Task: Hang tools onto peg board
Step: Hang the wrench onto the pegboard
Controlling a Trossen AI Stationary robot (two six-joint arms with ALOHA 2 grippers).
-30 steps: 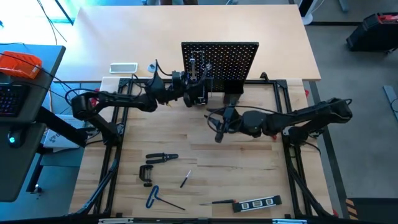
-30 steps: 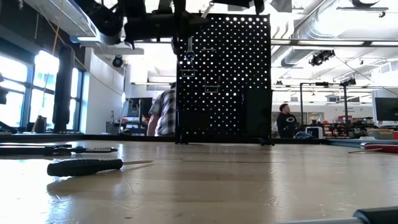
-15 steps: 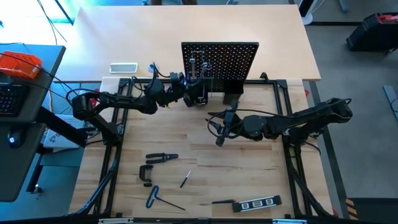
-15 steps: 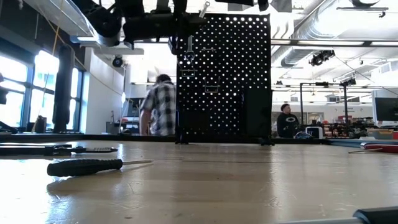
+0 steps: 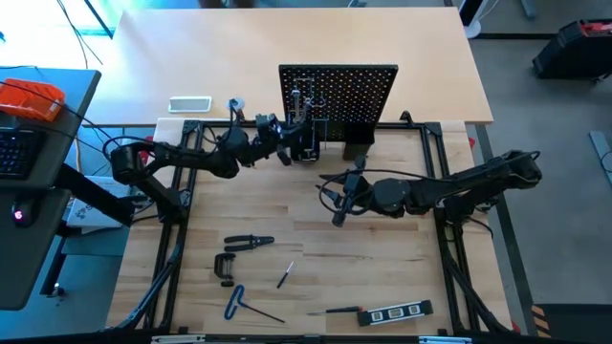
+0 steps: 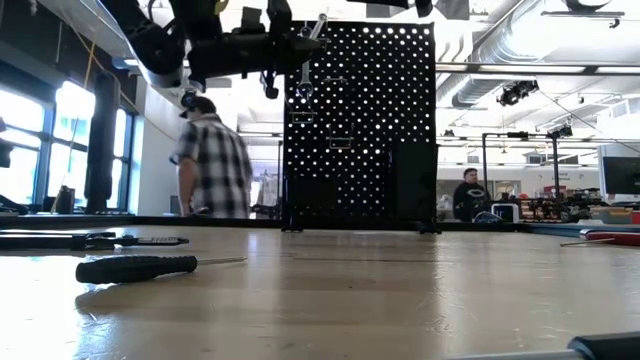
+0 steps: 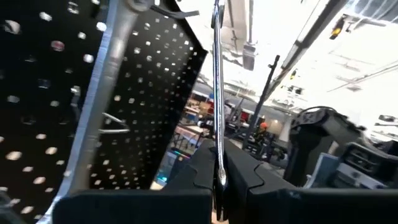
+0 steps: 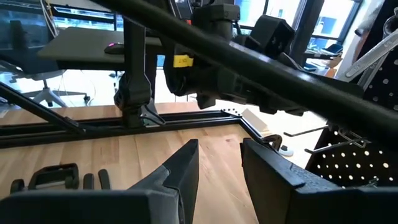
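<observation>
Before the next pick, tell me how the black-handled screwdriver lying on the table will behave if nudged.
The screwdriver has a round handle and lies flat on smooth wood, so it will probably roll sideways. Its thin metal shaft looks stiff. It seems small, so likely light.

This is a robotics lab or workshop set in a large open industrial hall. Behind the wooden table (image 6: 330, 290) and the peg board (image 6: 360, 125), the low view shows exposed ceiling ducts (image 6: 520, 40), hanging spot lamps (image 6: 515, 92), tall windows (image 6: 25, 130) and benches crowded with equipment (image 6: 575, 205). Two people (image 6: 212, 160) are in the background. Beside the table, the high view shows a desk with a keyboard (image 5: 14, 153).
</observation>
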